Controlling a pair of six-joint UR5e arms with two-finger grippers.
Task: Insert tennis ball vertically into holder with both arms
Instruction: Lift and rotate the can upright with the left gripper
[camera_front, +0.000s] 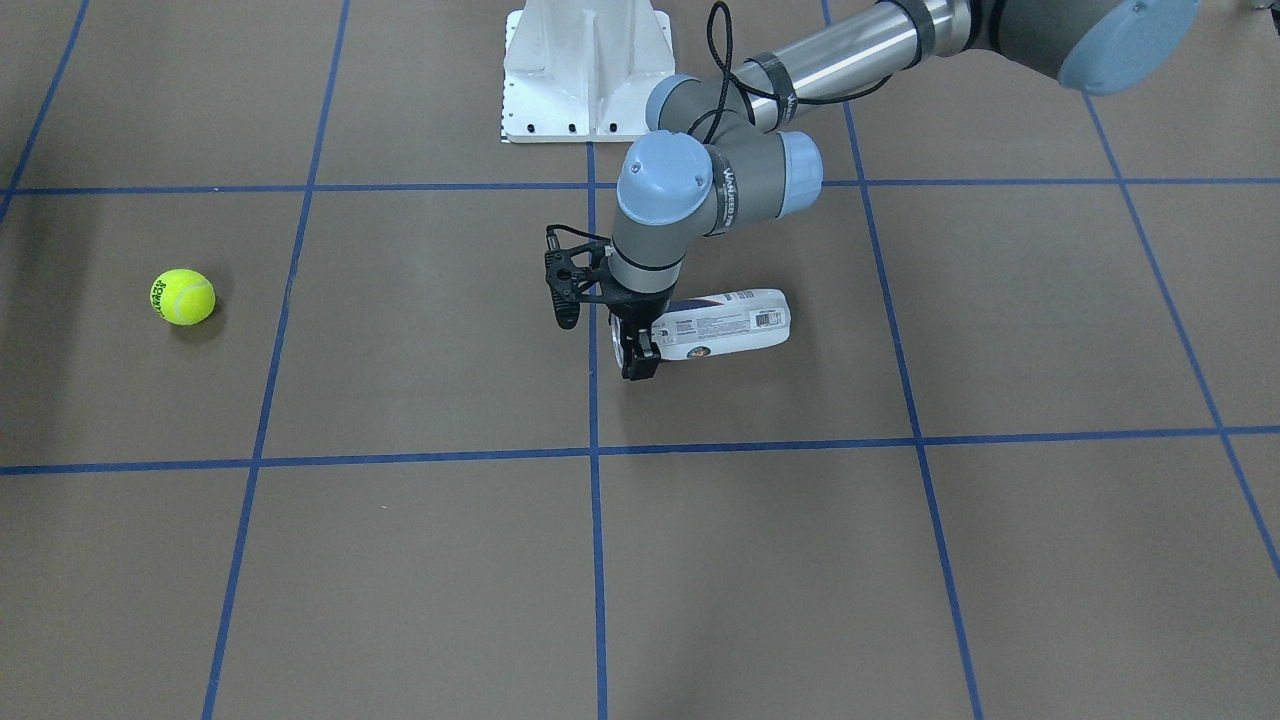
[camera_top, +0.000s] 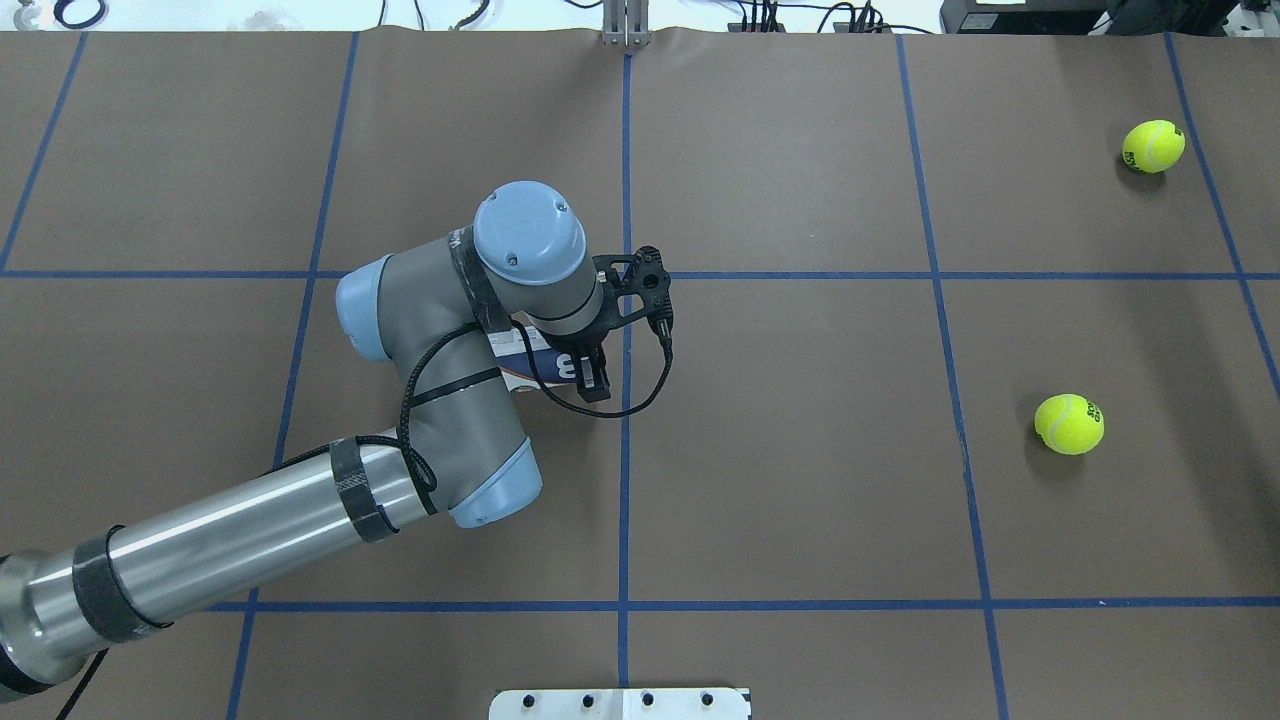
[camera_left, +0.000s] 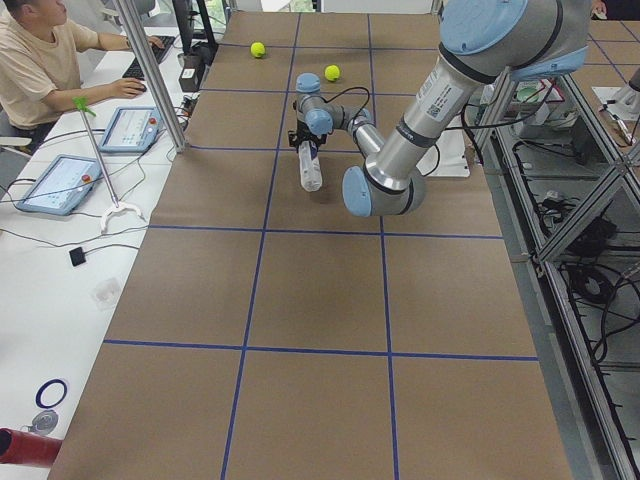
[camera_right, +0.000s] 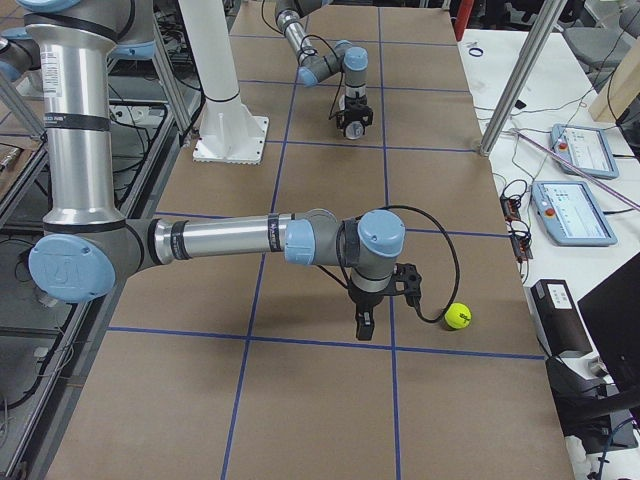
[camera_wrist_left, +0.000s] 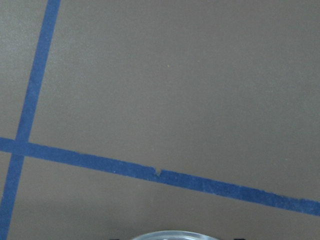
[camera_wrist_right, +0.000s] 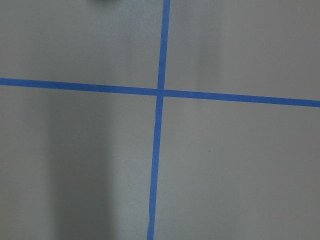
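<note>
Though front misses far ball (camera_top: 1153, 146), overhead shows it | left pincer (camera_front: 640, 362) straddles holder (camera_front: 735, 320); grip unclear | right pincer (camera_right: 365, 328): cannot tell

- Large white "3" on the navy band of the holder (camera_top: 540, 368); seen from overhead only.
- Barcode (camera_front: 768, 319) and blocks of fine print on the holder's white label; print too small to read.
- Curved black lettering on the tennis ball (camera_front: 183, 297); not legible.
- Black lettering on a second ball (camera_top: 1153, 146); unreadable.
- White lettering along the left arm (camera_front: 727, 185) at the wrist; not legible.
</note>
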